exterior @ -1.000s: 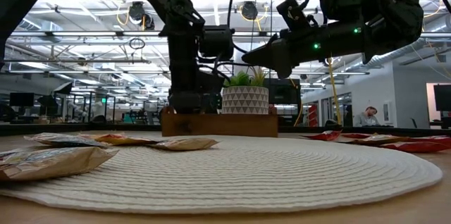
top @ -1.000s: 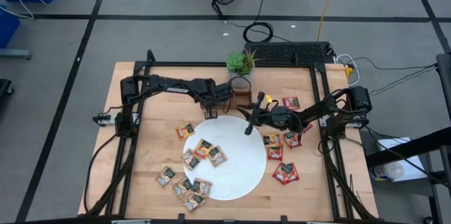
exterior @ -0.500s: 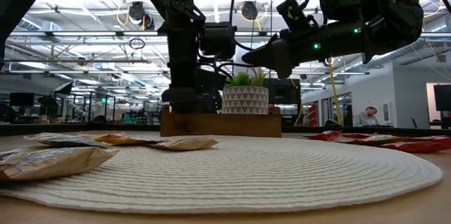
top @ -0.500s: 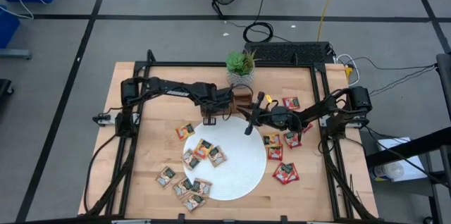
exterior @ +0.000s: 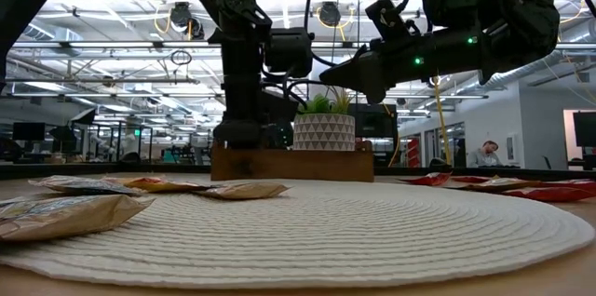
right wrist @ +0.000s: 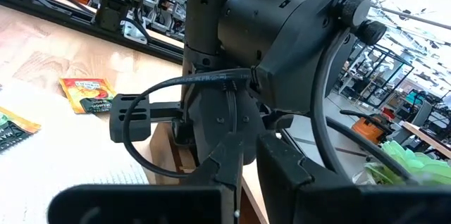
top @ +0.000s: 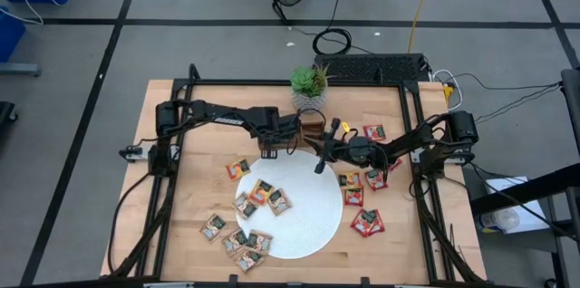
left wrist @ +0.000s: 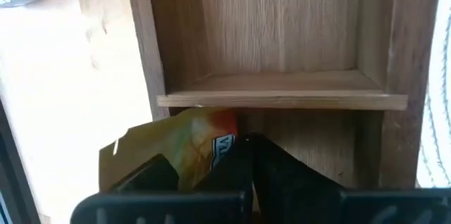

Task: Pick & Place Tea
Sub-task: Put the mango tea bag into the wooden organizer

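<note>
Right now your left gripper [top: 272, 148] is down at the wooden tray [top: 308, 128], at the far edge of the white round mat [top: 304, 211], and its wrist view shows the two dark fingers [left wrist: 264, 164] pressed close together with a tan and orange tea sachet [left wrist: 184, 146] lying against them, just in front of one of the tray's wooden dividers. You cannot tell from that view whether the sachet is pinched between the fingers or only resting beside them. Your right gripper [top: 319, 154] hangs above the table just beside the tray, pointing toward the left arm, and its fingers [right wrist: 278, 164] are drawn together with nothing between them. The rest of the tea is spread over the table: two tan sachets [top: 263, 196] and an orange one lie on the mat's left part, one more tan sachet [top: 237, 168] sits on the bare wood just left of the mat, and a cluster of tan ones [top: 237, 241] lies at the mat's near left edge. The red sachets [top: 366, 223] are on the right side of the table, some under and beside the right arm and one [top: 373, 131] farther back. A small potted plant [top: 309, 84] stands at the far edge, just behind the tray.
</note>
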